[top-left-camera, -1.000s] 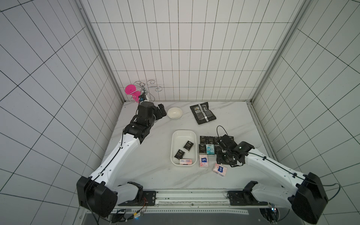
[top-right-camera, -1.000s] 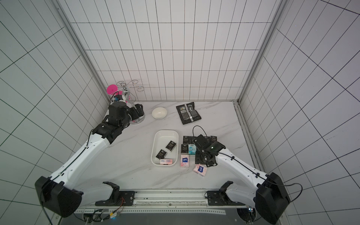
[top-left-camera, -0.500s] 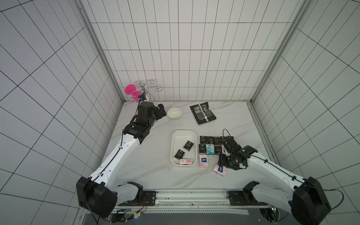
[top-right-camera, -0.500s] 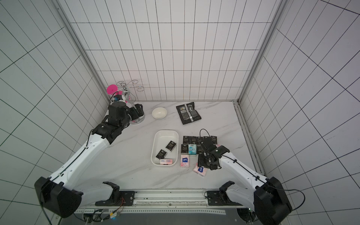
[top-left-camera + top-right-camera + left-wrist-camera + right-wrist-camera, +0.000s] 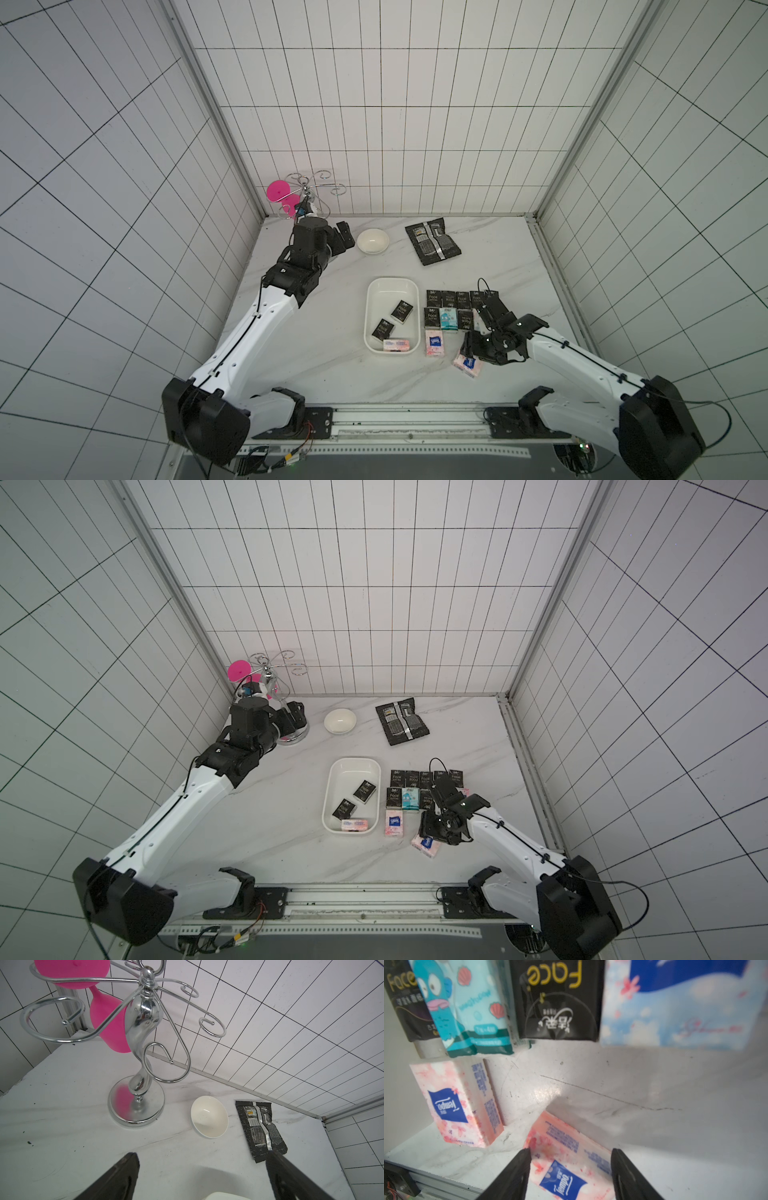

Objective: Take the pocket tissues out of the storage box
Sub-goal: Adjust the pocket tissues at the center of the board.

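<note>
The storage box (image 5: 390,286) (image 5: 355,762) sits mid-table, a white tray holding two black pocket tissues (image 5: 402,311) (image 5: 383,330) and a pink one (image 5: 395,344). Right of it, several packets lie in rows on the table: black ones (image 5: 433,299), a teal one (image 5: 448,325) (image 5: 467,1007) and a pink one (image 5: 433,343) (image 5: 456,1103). My right gripper (image 5: 467,351) (image 5: 570,1153) is open, low over another pink packet (image 5: 468,365) (image 5: 566,1169) that lies on the table between its fingers. My left gripper (image 5: 345,237) (image 5: 203,1154) hangs open and empty at the back left.
A small white bowl (image 5: 372,241) (image 5: 209,1116) and a black foil pouch (image 5: 433,241) (image 5: 260,1128) lie near the back wall. A chrome stand (image 5: 143,1022) with a pink glass (image 5: 277,192) fills the back left corner. A metal rail (image 5: 415,419) runs along the front edge.
My right gripper has moved from beside the packet rows toward the front, down over the loose pink packet, and its jaws have widened a little. The left arm has not moved.
</note>
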